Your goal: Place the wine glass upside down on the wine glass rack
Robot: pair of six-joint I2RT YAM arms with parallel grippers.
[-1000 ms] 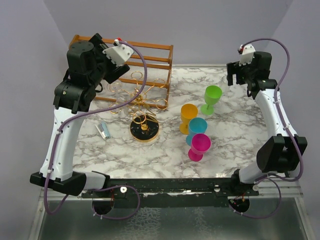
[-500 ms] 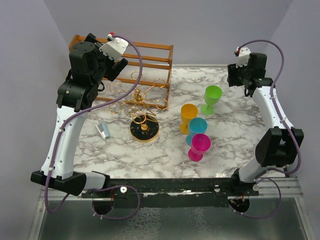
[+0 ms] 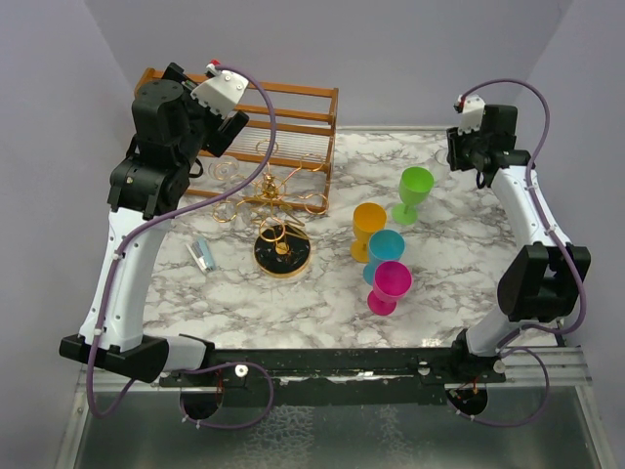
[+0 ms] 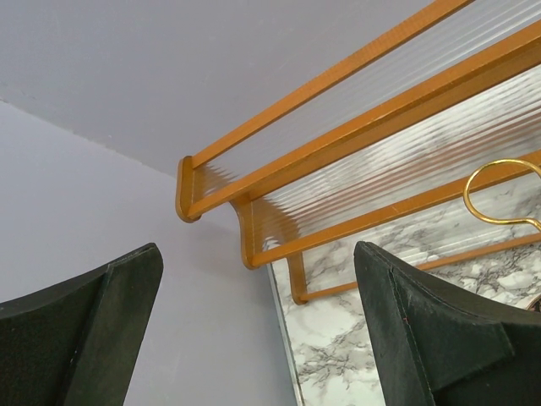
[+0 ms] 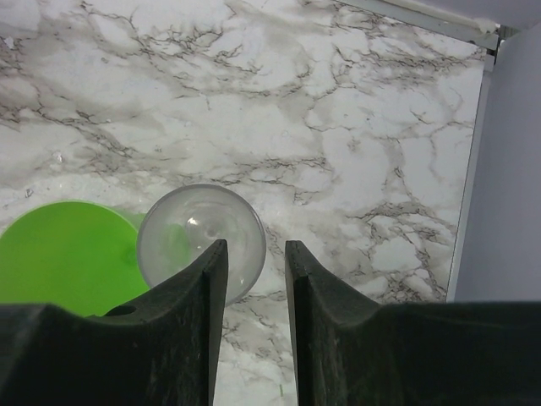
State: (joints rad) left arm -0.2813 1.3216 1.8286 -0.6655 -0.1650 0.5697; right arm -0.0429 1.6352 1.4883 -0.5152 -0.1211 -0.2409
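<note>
Four coloured wine glasses stand upright right of centre: green (image 3: 414,191), orange (image 3: 368,227), teal (image 3: 386,252) and pink (image 3: 390,285). The gold wire wine glass rack (image 3: 269,198) rises from its round black base (image 3: 282,253) left of them; one gold loop (image 4: 499,196) shows in the left wrist view. My right gripper (image 3: 464,161) (image 5: 256,271) hangs high over the back right, its jaws a narrow gap apart with the rim of a clear wine glass between them. Below it lie the green glass (image 5: 59,258) and the clear wine glass. My left gripper (image 3: 230,145) (image 4: 258,338) is wide open and empty above the rack.
An orange-brown wooden rail frame (image 3: 293,107) (image 4: 338,110) stands at the back left by the wall. A small blue and silver object (image 3: 200,254) lies left of the black base. The table's right edge (image 5: 469,186) meets the wall.
The right gripper's jaws have drawn much closer together while that arm came down slightly. The left gripper turned a little.
</note>
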